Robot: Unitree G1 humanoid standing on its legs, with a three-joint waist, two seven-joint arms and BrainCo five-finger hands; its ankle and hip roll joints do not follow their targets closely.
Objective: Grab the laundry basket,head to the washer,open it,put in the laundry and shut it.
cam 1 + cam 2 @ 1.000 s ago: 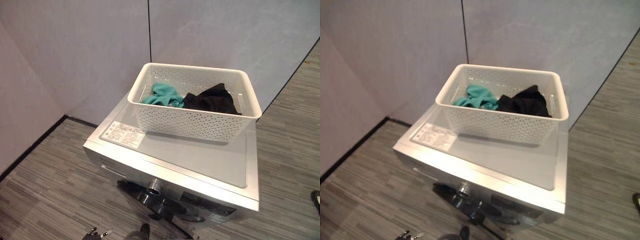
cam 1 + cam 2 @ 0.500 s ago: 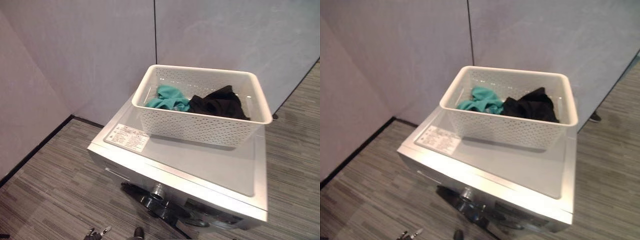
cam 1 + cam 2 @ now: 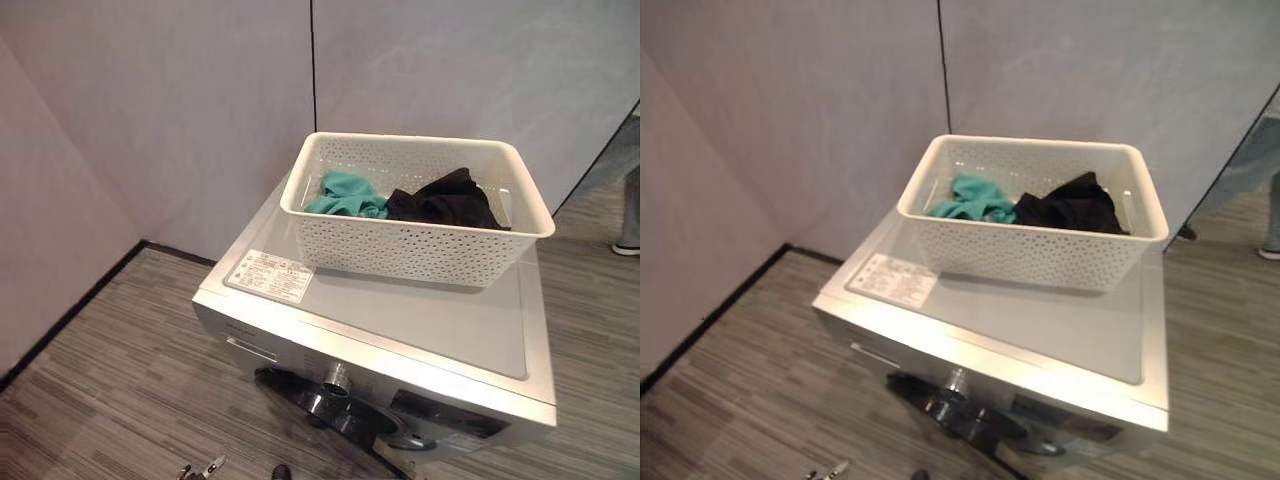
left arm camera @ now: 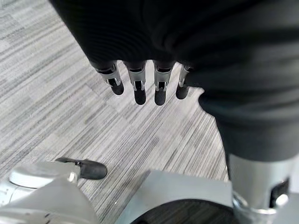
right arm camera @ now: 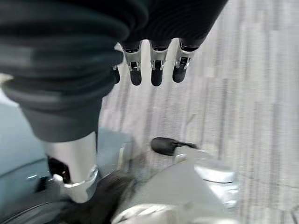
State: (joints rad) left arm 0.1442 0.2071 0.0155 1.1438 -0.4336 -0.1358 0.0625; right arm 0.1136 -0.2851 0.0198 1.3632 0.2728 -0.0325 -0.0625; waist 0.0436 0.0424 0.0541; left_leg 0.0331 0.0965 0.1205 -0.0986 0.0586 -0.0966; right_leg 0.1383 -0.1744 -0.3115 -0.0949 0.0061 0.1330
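Observation:
A white perforated laundry basket (image 3: 420,245) stands on the silver washer's top (image 3: 440,325), toward its back. In the basket lie a teal garment (image 3: 345,195) on the left and a black garment (image 3: 445,202) on the right. The washer's dark round door (image 3: 335,410) faces me low at the front. My left hand (image 4: 139,86) hangs over the striped floor, fingers straight and holding nothing. My right hand (image 5: 156,74) hangs the same way, also with nothing in it. Both hands are well below and apart from the basket.
Grey wall panels (image 3: 200,90) close in behind and to the left of the washer, with a dark skirting line along the floor. A person's leg and shoe (image 3: 628,215) stand at the far right. Grey striped floor (image 3: 110,370) lies open left of the washer.
The camera has swung, so washer and basket sit further right in the picture. A person's leg has come into view at the right edge. Basket and laundry are unmoved.

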